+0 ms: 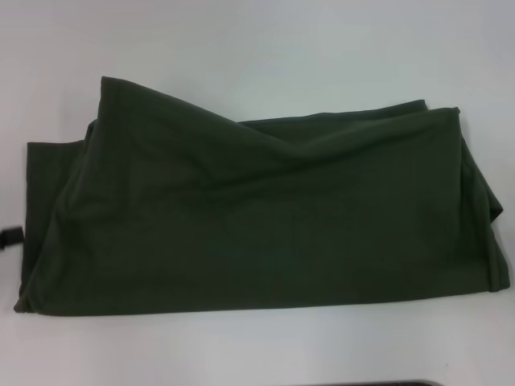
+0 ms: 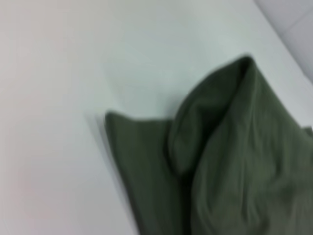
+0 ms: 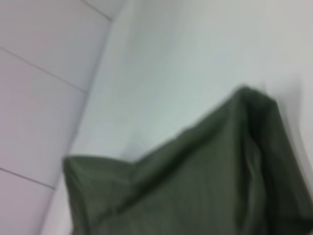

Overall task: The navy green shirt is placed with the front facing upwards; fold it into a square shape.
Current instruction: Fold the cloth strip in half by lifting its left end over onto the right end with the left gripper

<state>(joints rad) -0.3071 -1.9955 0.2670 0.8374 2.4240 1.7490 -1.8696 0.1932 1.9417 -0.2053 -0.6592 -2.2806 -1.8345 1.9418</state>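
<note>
Shirt (image 1: 257, 217) is the only item of clothing here, one dark olive-green piece lying on a white table (image 1: 257, 40), and whether the grippers' fingers are apart or together cannot be told. In the head view no arm reaches over the cloth. The garment is folded over itself into a wide band whose long axis runs across the table from the robot's left to its right. A loose upper layer slopes from a raised corner at the far left down toward the middle, leaving a diagonal crease. The near edge lies fairly straight; the right end is rounded and bunched. No lettering or collar is visible. The left gripper's black fingertip is just off the left end of the cloth. Both wrist views show one folded corner each (image 2: 230, 161) (image 3: 195, 181) resting on the table.
</note>
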